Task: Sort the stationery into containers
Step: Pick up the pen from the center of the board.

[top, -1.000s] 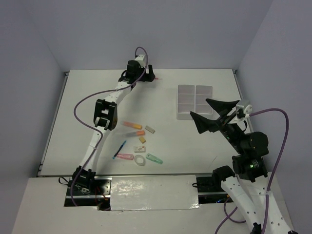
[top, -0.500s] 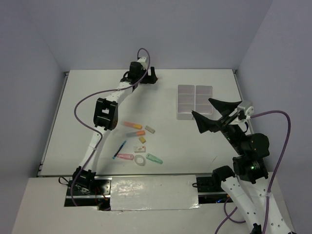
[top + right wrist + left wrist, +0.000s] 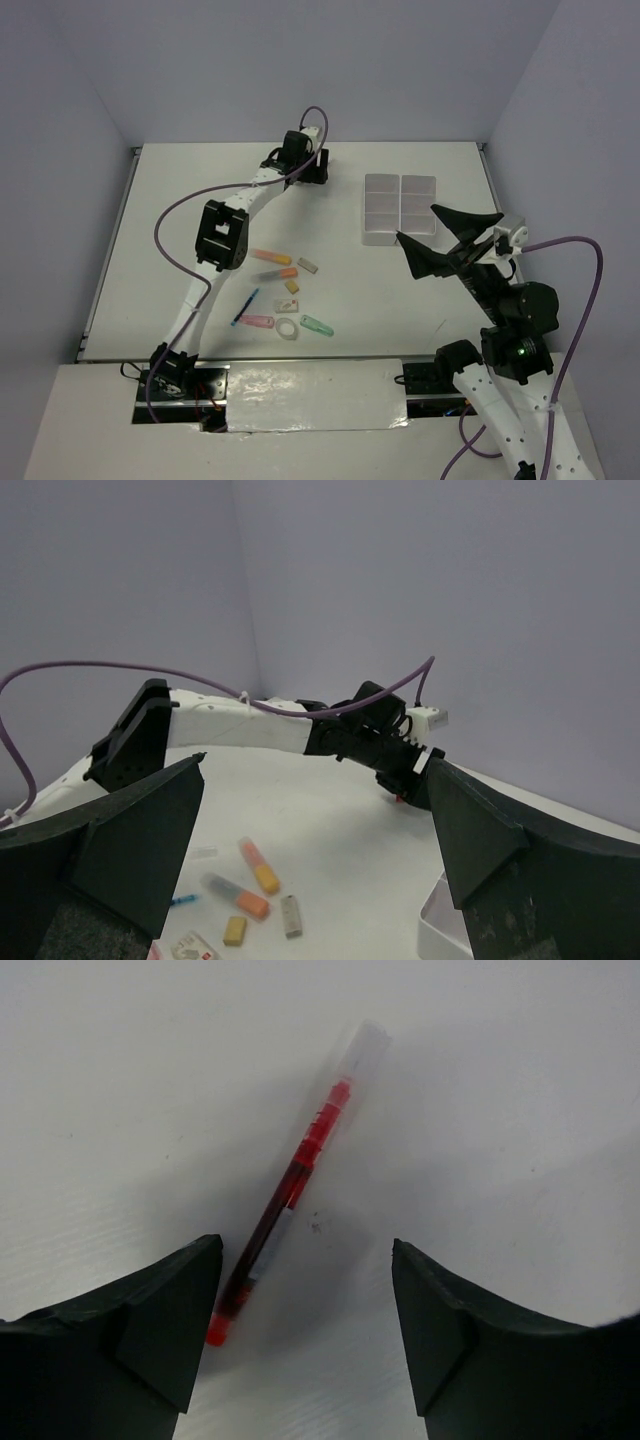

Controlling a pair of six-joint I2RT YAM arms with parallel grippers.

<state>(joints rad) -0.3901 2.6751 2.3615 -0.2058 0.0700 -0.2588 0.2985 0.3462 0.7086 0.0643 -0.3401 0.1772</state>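
Note:
My left gripper point(image 3: 318, 168) is open at the far side of the table, low over a thin red pen point(image 3: 295, 1185). The pen lies slantwise on the table between the fingers, its lower end next to the left finger point(image 3: 150, 1330); the top view hides it. My right gripper point(image 3: 415, 222) is open and empty, held in the air beside the white containers point(image 3: 400, 208). The other stationery lies left of centre: orange highlighters point(image 3: 272, 257), a white eraser point(image 3: 308, 266), a yellow eraser point(image 3: 291, 286), a blue pen point(image 3: 245, 306), a pink piece point(image 3: 256, 321), a clear ring point(image 3: 287, 328) and a green piece point(image 3: 317, 325).
The left arm point(image 3: 220, 232) stretches over the table's left half, above the stationery's left side. The right wrist view shows that arm point(image 3: 250, 730), the highlighters point(image 3: 258, 865) and a corner of the containers point(image 3: 440, 920). Grey walls enclose the table.
My left gripper has moved to the right along the far edge and now covers the red pen in the top view. My right arm has shifted slightly to the right.

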